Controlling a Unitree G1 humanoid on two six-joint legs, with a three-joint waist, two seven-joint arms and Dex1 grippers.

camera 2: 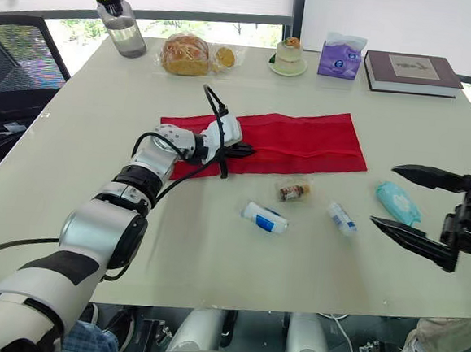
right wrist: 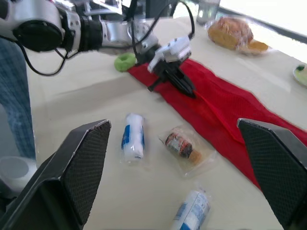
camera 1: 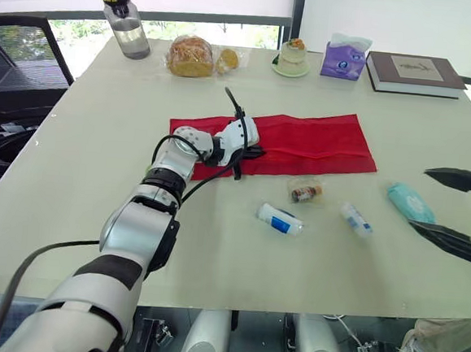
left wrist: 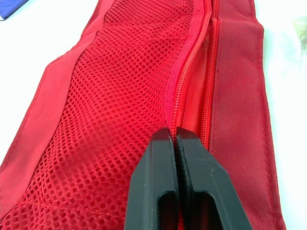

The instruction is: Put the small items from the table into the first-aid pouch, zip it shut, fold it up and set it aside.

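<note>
The first-aid pouch (camera 1: 320, 142) lies flat and unfolded across the middle of the desk (camera 1: 80, 180). My left end effector (camera 1: 254, 153) rests on it near its left end, fingers pressed fully together with their tips right at the zip (left wrist: 192, 72), along the edge of the mesh pocket (left wrist: 110, 110). The two rows of teeth ahead of the tips stand apart, so the pocket looks open there. I see nothing caught between the fingers and cannot tell whether they have the pull or a fold of mesh. My right end effector (camera 2: 383, 195) hovers wide open and empty at the right side of the desk, its fingers either side of the teal packet (camera 1: 410, 203) but above it, not touching. The other small items lie loose just in front of the pouch: a clear packet (camera 1: 305, 190), a bandage roll (camera 1: 280, 219) and a small tube (camera 1: 355, 219). So I judge the task to be at its start, with the pocket being opened or held ready and no item loaded. Next my left needs to keep the pocket mouth lifted or pinned, while my right drops onto the bandage roll, closes on it and carries it to the gap. That roll will want a low, square pinch.
</note>
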